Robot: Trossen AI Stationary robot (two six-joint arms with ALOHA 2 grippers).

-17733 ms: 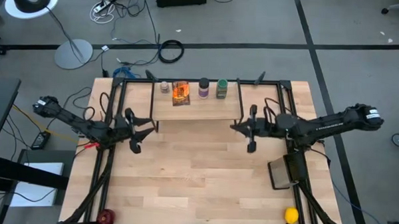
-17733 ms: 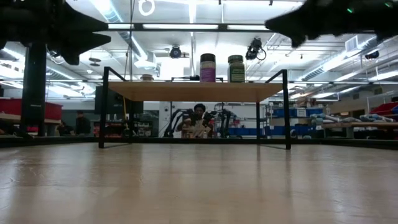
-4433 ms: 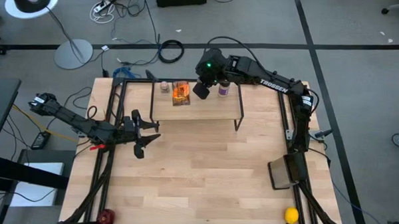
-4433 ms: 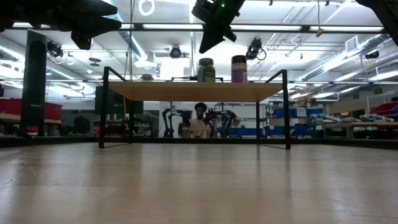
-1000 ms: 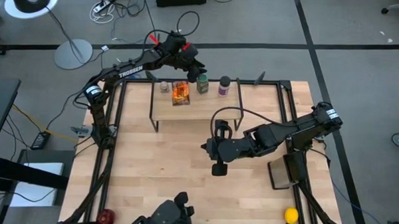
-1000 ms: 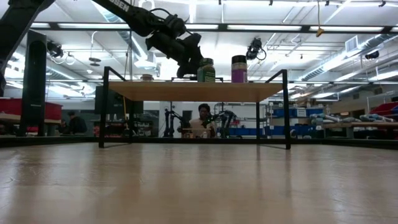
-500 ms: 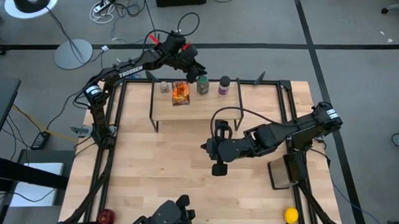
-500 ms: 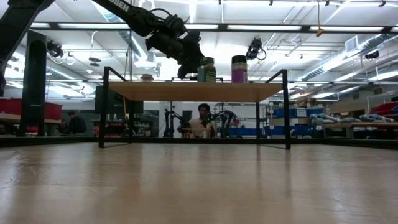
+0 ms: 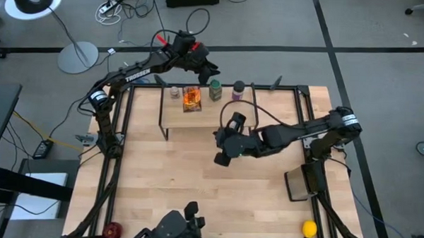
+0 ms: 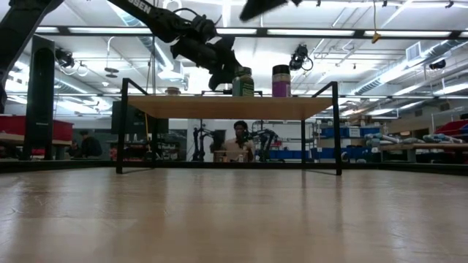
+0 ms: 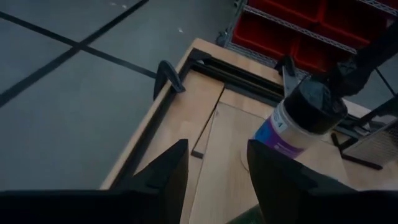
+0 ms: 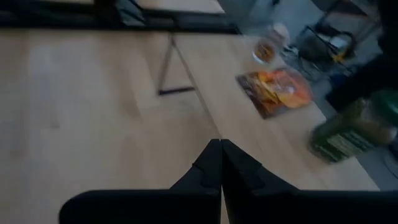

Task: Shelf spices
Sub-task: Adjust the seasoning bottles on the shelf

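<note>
Desk carries the shelf, all spices on top. Left hand part-open beside green-lidded jar, nothing held; low view shows this. Right hand closed, empty, over desk.

One camera is looking straight down; another is peering level across the table. Both are sharing the shelf, at twelve o'clock.

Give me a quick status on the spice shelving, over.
Left gripper at the green-lidded jar on the shelf, fingers parted. Right gripper shut, over the table in front of the shelf. All four spices on the shelf. Nothing in the way.
</note>
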